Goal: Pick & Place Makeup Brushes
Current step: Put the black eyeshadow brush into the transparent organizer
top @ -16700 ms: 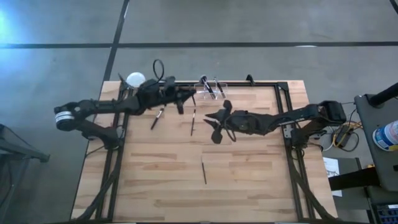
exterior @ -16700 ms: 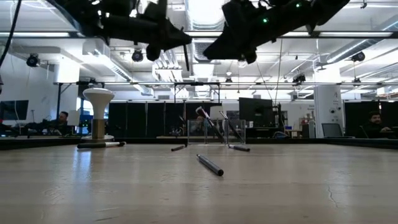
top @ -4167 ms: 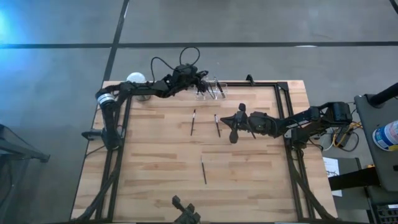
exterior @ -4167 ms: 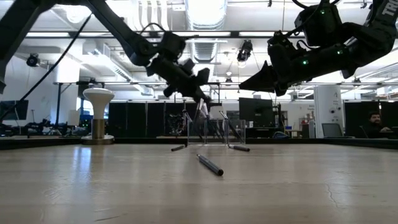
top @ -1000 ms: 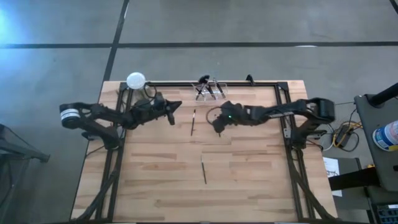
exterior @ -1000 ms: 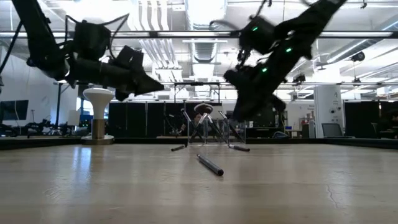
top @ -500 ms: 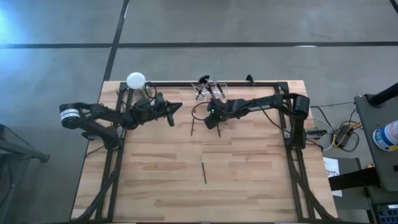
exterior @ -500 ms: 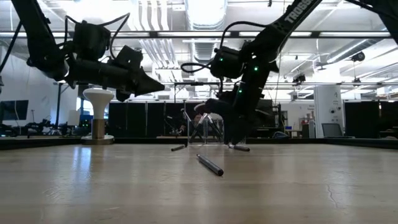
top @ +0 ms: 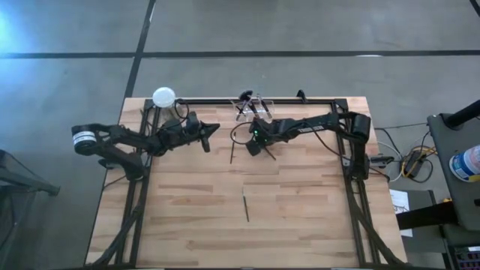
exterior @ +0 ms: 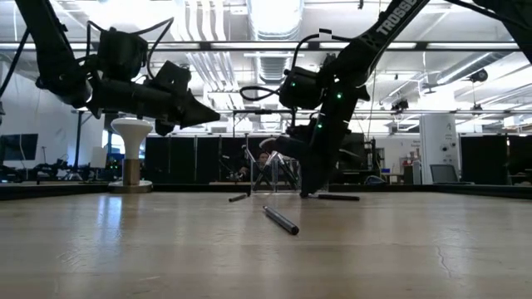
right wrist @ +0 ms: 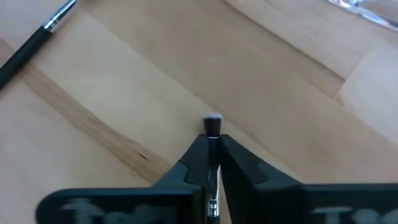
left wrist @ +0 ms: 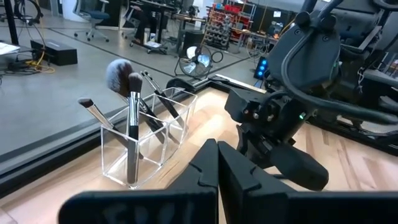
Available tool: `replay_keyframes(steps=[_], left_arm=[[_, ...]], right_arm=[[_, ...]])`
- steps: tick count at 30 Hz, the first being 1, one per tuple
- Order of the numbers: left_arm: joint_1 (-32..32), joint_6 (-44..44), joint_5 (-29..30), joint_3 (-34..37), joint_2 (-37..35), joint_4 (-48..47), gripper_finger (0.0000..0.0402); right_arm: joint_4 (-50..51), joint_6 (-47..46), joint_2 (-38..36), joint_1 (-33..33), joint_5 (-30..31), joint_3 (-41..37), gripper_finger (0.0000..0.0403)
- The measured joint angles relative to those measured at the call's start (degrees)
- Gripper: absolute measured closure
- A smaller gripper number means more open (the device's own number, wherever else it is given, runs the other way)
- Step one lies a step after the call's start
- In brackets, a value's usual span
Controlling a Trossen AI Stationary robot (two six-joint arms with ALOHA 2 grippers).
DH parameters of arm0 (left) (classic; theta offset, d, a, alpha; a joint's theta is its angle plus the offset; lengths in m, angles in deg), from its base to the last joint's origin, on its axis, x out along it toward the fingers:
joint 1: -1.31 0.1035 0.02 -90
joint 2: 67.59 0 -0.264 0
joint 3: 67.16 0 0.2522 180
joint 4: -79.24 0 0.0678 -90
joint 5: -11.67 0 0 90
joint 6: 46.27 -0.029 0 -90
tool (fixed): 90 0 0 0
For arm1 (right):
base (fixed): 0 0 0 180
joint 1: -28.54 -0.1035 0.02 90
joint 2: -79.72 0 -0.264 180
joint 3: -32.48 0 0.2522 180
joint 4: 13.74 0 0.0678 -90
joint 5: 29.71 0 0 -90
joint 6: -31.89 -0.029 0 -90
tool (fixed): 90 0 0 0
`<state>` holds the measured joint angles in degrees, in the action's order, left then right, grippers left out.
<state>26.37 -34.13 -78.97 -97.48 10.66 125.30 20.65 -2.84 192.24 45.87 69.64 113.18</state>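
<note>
My right gripper [top: 255, 148] is down at the table just in front of the clear holder [top: 253, 107], shut on a thin dark makeup brush [right wrist: 212, 127]. That brush's handle [exterior: 337, 198] lies along the wood. The holder has several brushes standing in it [left wrist: 132, 112]. Two more brushes lie flat on the table: one just left of my right gripper [top: 232, 148] and one nearer the front [top: 245, 208]. My left gripper [top: 216, 127] hovers shut above the table's far left, holding nothing. My right gripper pinches the brush between its two fingers [right wrist: 194, 155], just behind the small bristle tip [right wrist: 212, 119], which pokes out past the fingertips. The fingers slant steeply down from above. The brush is low at the table, with its handle lying on the wood.
A white ball-topped stand [top: 163, 96] is at the far left corner. A black frame rail [top: 315, 100] runs along the far edge behind the holder. The wood [top: 300, 217] in front of the lone brush shows bare. People sit in the room beyond the table.
My right gripper has dropped down onto the brush by the holder. In the low view that brush's handle has swung and now shows longer along the table. My left gripper has moved down and a little sideways.
</note>
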Motion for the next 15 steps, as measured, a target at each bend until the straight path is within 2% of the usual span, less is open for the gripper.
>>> replay_keyframes(steps=[5,10,15], left_arm=[[1.23,1.44,-0.03,0.02,0.02,-0.03,0.0401],[2.31,1.49,0.03,0.85,0.02,0.02,0.0401],[2.47,1.51,0.03,0.85,0.02,0.12,0.0401]], right_arm=[[-0.72,4.07,-3.70,-0.07,2.04,-0.54,0.0387],[-8.94,10.46,-9.40,0.00,2.62,-1.88,0.0391],[-21.23,18.70,-14.05,0.93,2.56,-4.08,0.0392]])
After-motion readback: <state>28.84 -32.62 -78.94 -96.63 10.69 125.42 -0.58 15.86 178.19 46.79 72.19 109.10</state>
